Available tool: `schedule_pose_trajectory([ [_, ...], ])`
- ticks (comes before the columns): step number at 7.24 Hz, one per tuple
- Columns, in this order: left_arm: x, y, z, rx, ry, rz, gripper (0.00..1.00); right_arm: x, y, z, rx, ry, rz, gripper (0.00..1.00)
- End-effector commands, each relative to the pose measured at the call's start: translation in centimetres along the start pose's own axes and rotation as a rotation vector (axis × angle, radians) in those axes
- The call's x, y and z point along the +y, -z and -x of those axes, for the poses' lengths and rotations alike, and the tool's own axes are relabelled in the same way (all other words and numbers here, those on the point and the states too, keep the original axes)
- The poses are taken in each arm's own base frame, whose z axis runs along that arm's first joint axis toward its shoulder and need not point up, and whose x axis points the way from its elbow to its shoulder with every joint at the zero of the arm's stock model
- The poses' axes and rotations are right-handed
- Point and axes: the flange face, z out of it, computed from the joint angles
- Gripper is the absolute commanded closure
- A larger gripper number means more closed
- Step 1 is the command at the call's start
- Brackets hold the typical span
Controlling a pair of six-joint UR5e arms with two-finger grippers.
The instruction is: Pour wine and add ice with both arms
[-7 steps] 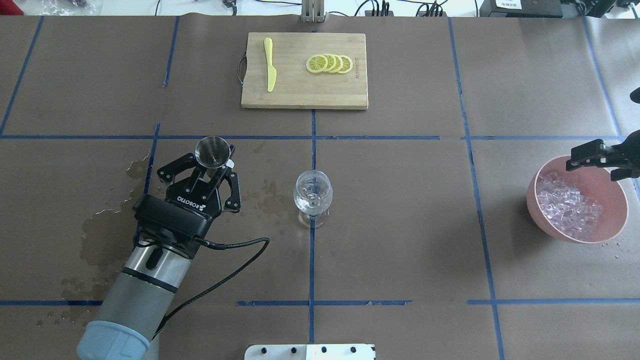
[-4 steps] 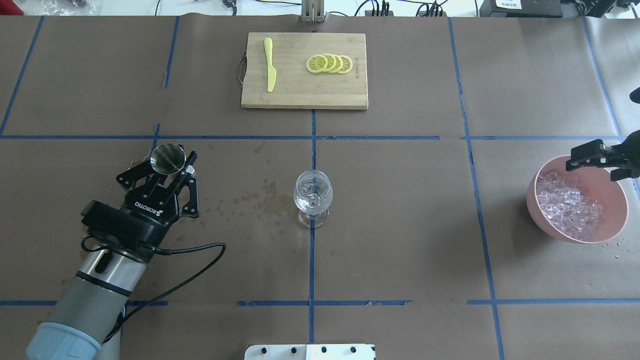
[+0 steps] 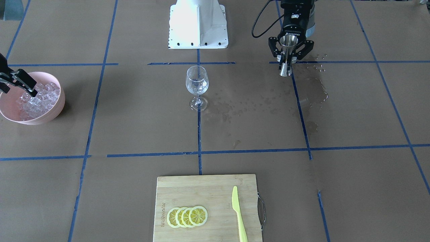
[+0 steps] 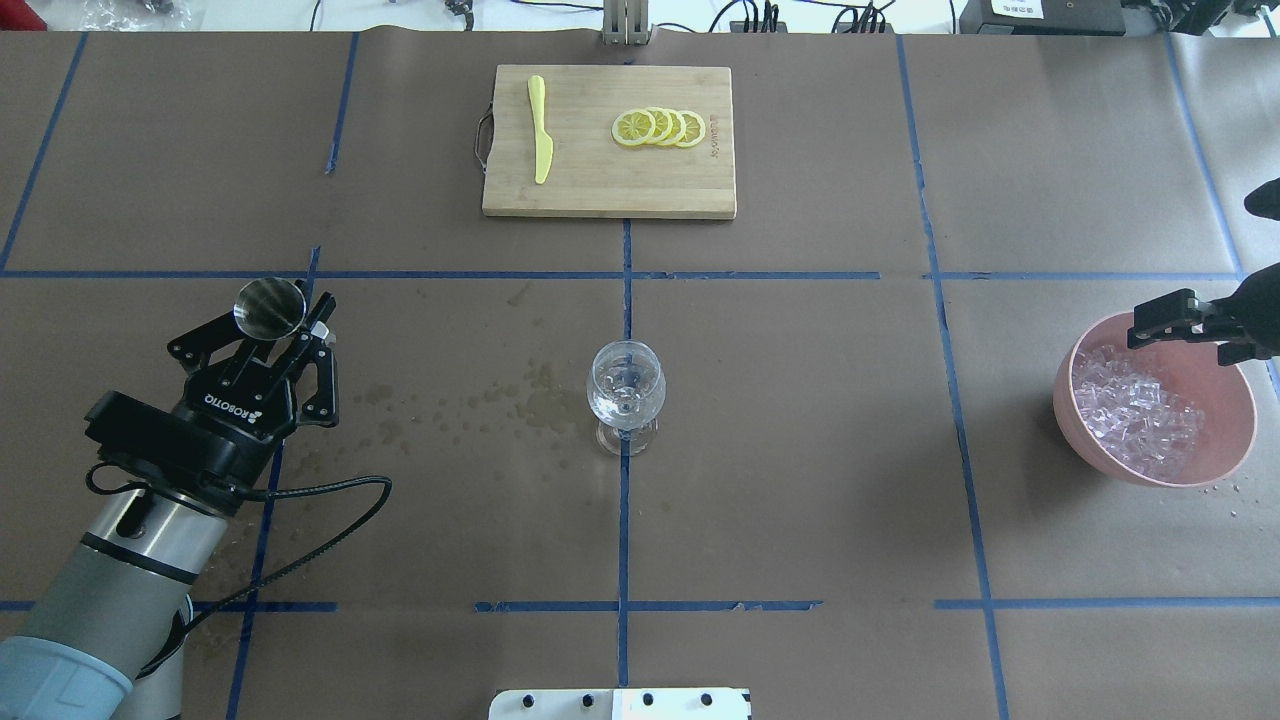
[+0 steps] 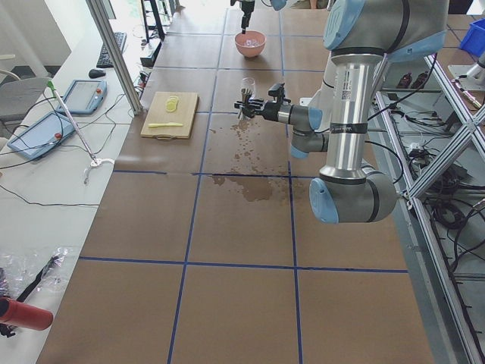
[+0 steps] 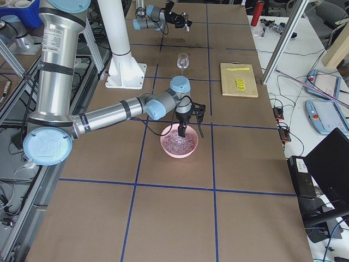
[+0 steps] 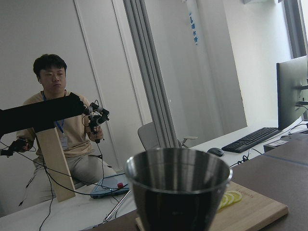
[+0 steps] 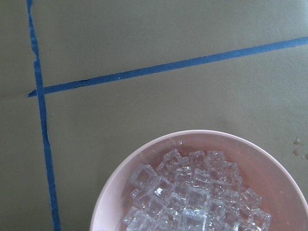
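Nearest the robot, the left gripper (image 4: 272,340) had its fingers squeezed tight around the thin middle of the steel jigger (image 4: 269,308). It held the jigger straight up, with the open cup on top. The jigger was in the air at about 9 o'clock from the glass (image 4: 625,380) and well apart from it. From above the cup looked shiny inside, so it was too hard to tell if any wine was in it or in the glass.

Wet spots (image 3: 310,97) lay on the table (image 4: 800,450) between the jigger and the glass. They showed how easily drops can land in the wrong place.

To pour well, the left arm should hold the jigger level and go slowly toward 3 o'clock. It should stop with the cup's lip just over the glass's rim. Then it should tip gently and not bump the glass, because a tall thin glass can fall over.

At 3 o'clock from the glass stood the pink bowl (image 4: 1225,390), and the ice (image 4: 1135,410) was heaped inside it. The right gripper (image 4: 1190,338) hung over the bowl's far rim with its fingers spread wide and holding nothing. It should go straight down, pinch one cube softly and not push the bowl.

Farthest away, at 12 o'clock, lay the cutting board (image 4: 600,190) with the lemon slices (image 4: 660,128) and the knife (image 4: 540,130).
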Motion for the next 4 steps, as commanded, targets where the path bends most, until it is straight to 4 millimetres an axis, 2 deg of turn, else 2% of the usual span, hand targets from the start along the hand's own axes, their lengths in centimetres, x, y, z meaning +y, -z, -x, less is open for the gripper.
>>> schedule_pose_trajectory([
  [1, 0.4, 0.0, 1.1, -0.01, -0.02, 0.005, 1.0, 0.4, -2.0, 0.0, 0.048, 0.019, -0.009, 0.0],
  [2, 0.9, 0.2, 2.0, -0.014, -0.042, 0.014, 1.0, 0.4, -3.2, -0.8, 0.038, 0.029, -0.024, 0.0],
  [3, 0.9, 0.2, 2.1, -0.016, -0.045, 0.013, 1.0, 0.2, -4.7, -1.8, 0.002, 0.009, -0.043, 0.0],
  [4, 0.8, 0.0, 2.3, -0.02, -0.046, 0.011, 1.0, 0.6, -5.3, -1.6, -0.035, -0.032, -0.058, 0.0],
])
